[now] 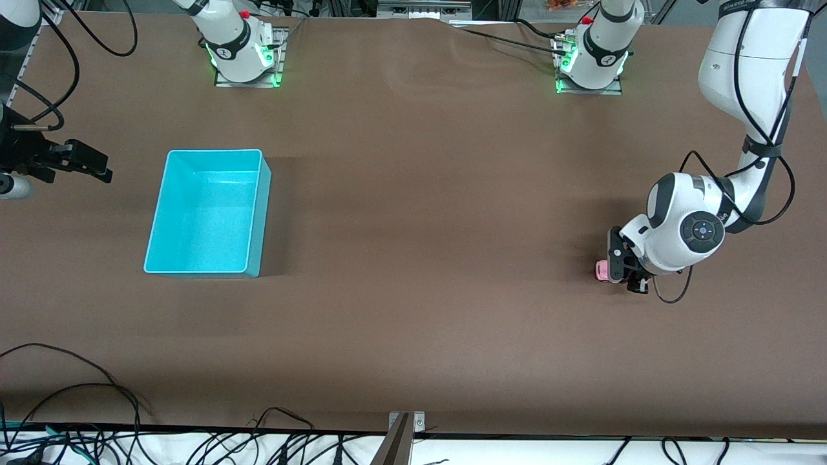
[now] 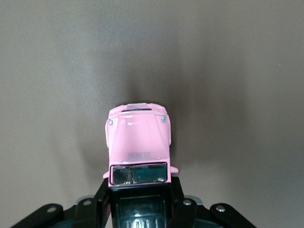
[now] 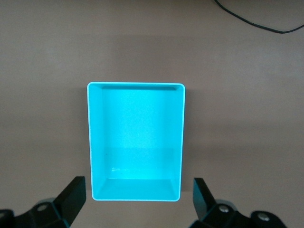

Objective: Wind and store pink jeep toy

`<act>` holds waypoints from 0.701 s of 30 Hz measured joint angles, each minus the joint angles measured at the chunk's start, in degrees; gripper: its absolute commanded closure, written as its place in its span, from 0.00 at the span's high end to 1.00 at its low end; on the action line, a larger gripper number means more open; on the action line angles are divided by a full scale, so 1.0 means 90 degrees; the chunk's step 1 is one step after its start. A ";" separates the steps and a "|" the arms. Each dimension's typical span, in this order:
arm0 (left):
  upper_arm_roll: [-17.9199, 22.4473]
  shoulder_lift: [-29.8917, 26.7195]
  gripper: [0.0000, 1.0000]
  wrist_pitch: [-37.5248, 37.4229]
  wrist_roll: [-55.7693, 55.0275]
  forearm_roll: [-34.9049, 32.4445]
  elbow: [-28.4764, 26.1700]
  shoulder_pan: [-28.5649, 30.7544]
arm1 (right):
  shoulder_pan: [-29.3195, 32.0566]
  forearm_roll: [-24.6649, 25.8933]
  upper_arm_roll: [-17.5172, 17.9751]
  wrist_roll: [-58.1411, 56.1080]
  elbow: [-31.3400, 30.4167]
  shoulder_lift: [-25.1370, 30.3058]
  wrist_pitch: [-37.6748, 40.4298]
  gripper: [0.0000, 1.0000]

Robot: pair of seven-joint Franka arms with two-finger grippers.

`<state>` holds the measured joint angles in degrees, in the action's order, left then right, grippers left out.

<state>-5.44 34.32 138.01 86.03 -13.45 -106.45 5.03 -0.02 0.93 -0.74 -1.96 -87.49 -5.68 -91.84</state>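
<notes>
The pink jeep toy [image 1: 601, 270] sits on the brown table near the left arm's end. In the left wrist view the pink jeep toy [image 2: 138, 137] shows its pink hood, windshield and black roof. My left gripper [image 1: 618, 266] is down at the table, its black fingers [image 2: 101, 199] pressed against both sides of the jeep's rear. It also shows in the left wrist view [image 2: 140, 192]. My right gripper [image 1: 90, 165] waits open and empty at the right arm's end of the table. In the right wrist view [image 3: 138, 199] its fingers [image 3: 75, 194] stand wide apart.
An empty turquoise bin [image 1: 213, 152] stands on the table toward the right arm's end; it also shows in the right wrist view [image 3: 135, 84]. Cables lie along the table edge nearest the front camera.
</notes>
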 measured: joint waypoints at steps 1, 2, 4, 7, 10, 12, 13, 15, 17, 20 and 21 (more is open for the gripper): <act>0.0000 0.0000 0.12 0.0000 0.0021 0.0000 0.0000 0.0009 | 0.0000 0.0000 0.0000 0.0000 0.0000 0.0000 0.0000 1.00; 0.0000 0.0001 0.12 0.0000 0.0041 0.0000 0.0000 0.0019 | 0.0000 0.0000 0.0000 0.0000 0.0000 0.0000 0.0000 1.00; 0.0003 0.0005 0.12 0.0000 0.0070 0.0000 0.0001 0.0048 | 0.0000 0.0000 0.0000 0.0000 0.0000 0.0000 0.0000 1.00; 0.0015 0.0005 0.12 0.0001 0.0084 0.0000 0.0001 0.0154 | 0.0000 0.0000 0.0000 0.0000 0.0000 0.0000 0.0000 1.00; 0.0021 0.0014 0.12 0.0010 0.0167 0.0000 0.0012 0.0348 | 0.0000 0.0000 0.0000 0.0000 0.0000 0.0000 0.0000 1.00; 0.0022 0.0050 0.12 0.0024 0.0470 0.0000 0.0062 0.0657 | 0.0000 0.0000 0.0000 0.0000 0.0000 0.0000 0.0000 1.00; 0.0021 0.0054 0.12 0.0026 0.0498 0.0000 0.0069 0.0686 | 0.0000 0.0000 0.0000 0.0000 0.0000 0.0000 0.0000 1.00; 0.0019 0.0067 0.12 0.0026 0.0600 0.0000 0.0091 0.0765 | 0.0000 0.0000 0.0001 0.0000 0.0000 0.0000 0.0000 1.00; 0.0021 0.0080 0.12 0.0026 0.0695 0.0000 0.0115 0.0847 | 0.0000 0.0000 0.0001 0.0000 0.0000 0.0000 0.0000 1.00; 0.0024 0.0111 0.12 0.0028 0.0897 0.0000 0.0169 0.1029 | -0.0001 0.0000 0.0001 0.0000 0.0000 0.0000 0.0000 1.00; 0.0024 0.0127 0.12 0.0031 0.0989 0.0000 0.0196 0.1116 | -0.0001 0.0000 0.0002 0.0000 0.0000 0.0000 0.0000 1.00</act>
<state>-5.22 35.46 138.29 94.94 -13.46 -104.69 15.08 -0.03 0.92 -0.73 -1.96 -87.49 -5.68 -91.83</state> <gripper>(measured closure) 0.489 0.000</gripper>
